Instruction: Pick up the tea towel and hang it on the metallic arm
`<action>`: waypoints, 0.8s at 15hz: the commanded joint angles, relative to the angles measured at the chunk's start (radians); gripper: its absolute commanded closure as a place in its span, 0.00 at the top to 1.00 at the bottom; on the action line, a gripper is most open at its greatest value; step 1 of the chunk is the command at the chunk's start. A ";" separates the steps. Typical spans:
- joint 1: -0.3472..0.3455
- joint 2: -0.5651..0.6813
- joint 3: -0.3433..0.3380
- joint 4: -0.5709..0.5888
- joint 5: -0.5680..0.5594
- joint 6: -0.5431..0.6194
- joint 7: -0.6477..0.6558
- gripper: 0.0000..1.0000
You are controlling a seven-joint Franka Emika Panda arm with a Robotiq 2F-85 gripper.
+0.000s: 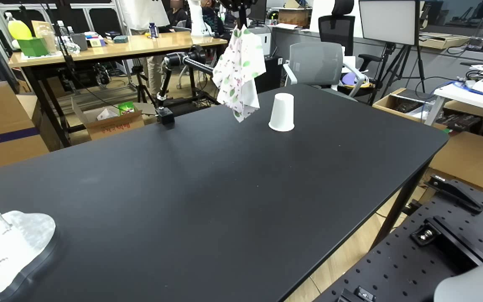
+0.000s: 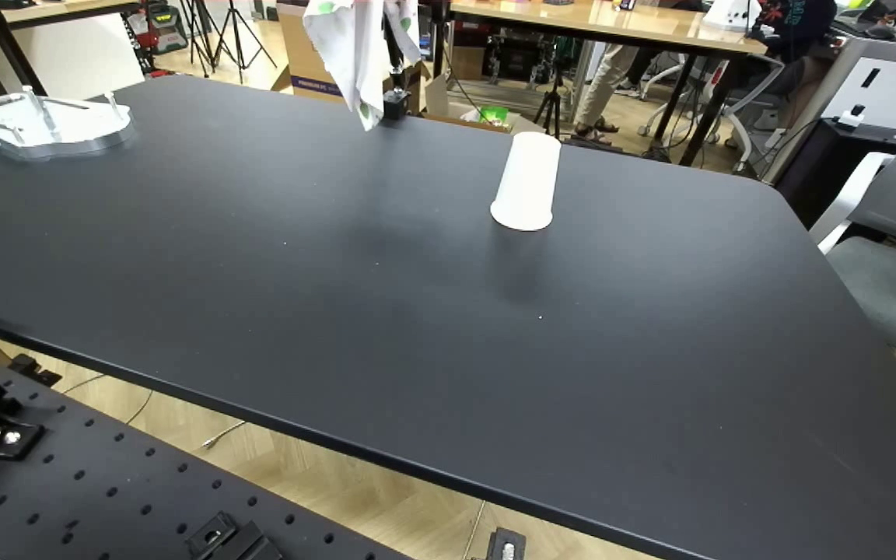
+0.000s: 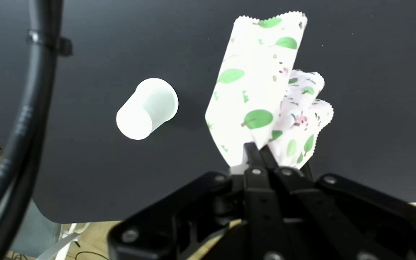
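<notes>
- You've got the tea towel [image 3: 255,86] pinched: the hand [image 3: 259,153] is squeezed together on it, and the loose ends dangle, seemingly above the tabletop [image 1: 208,201] rather than on it.
- Holding it bunched near the top makes sense imo. The flaps fall by themselves, so one can go each side of a bar. Downside: with so much gathered in the grip, there's not much width left to catch.
- The metallic arm [image 1: 175,60] stands at the tabletop's edge on a black block [image 1: 165,116], presumably fixed there so it can take a hanging cloth without toppling. Its upper bar [image 1: 199,66] points sideways at the towel, which is basically what you want for a perch.
- In an exterior view that bar vanishes right where the cloth starts. Can't tell whether they're touching or just lined up, so I'd call this the hanging step, unfinished. Make sure the cloth is properly over before you let go.
- The paper cup [image 2: 526,183] is rim-down, wide end on the tabletop, so decent footing. Probably feather-light though, and near enough that a swinging corner might knock it.
- That pegged board [image 1: 15,247] sits well apart, probably parked there to stay out of your way.
</notes>
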 commanded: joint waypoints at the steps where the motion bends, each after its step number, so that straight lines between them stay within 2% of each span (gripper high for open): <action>1: 0.008 0.043 -0.015 0.044 0.020 -0.022 -0.019 0.00; 12: 0.038 0.133 -0.014 0.122 0.021 0.010 -0.031 0.00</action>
